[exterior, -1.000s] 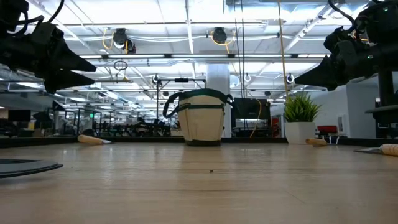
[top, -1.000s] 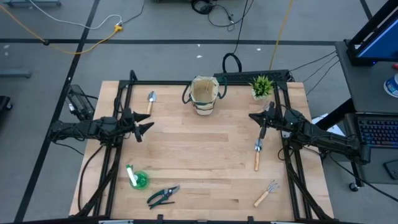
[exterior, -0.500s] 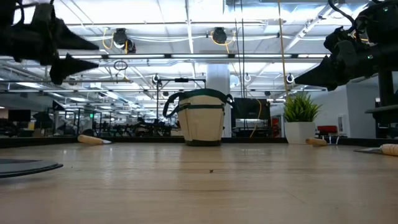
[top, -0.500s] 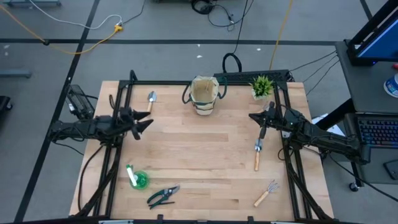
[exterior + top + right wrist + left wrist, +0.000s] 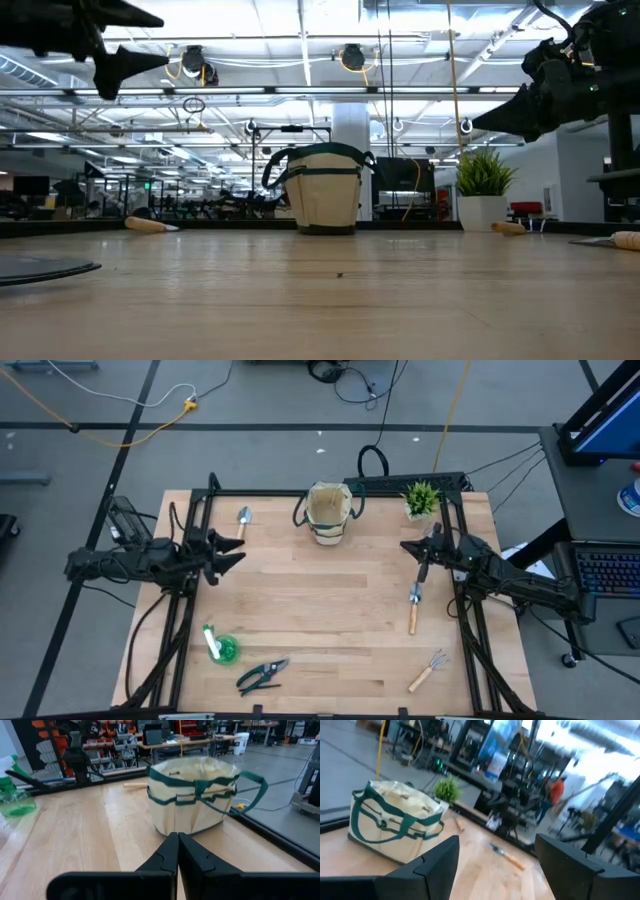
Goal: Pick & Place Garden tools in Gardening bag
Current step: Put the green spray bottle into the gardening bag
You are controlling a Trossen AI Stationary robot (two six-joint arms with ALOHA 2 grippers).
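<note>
From above, you are seeing the left gripper (image 5: 228,550) hanging spread wide and empty over the table's (image 5: 330,615) left side, near a trowel (image 5: 242,520). The right gripper (image 5: 408,547) is sitting pinched closed, empty, beside a second trowel (image 5: 414,607). The bag (image 5: 328,512) is standing at the back edge; spray bottle (image 5: 218,647), shears (image 5: 262,674) and rake (image 5: 428,670) are lying along the front.

At table level, you are looking at the bag (image 5: 323,188) upright, both arms raised.

Your left wrist is facing the bag (image 5: 395,822) between parted fingers (image 5: 437,862).

Your right wrist is showing closed fingertips (image 5: 176,851) pointing at the bag (image 5: 197,795).
</note>
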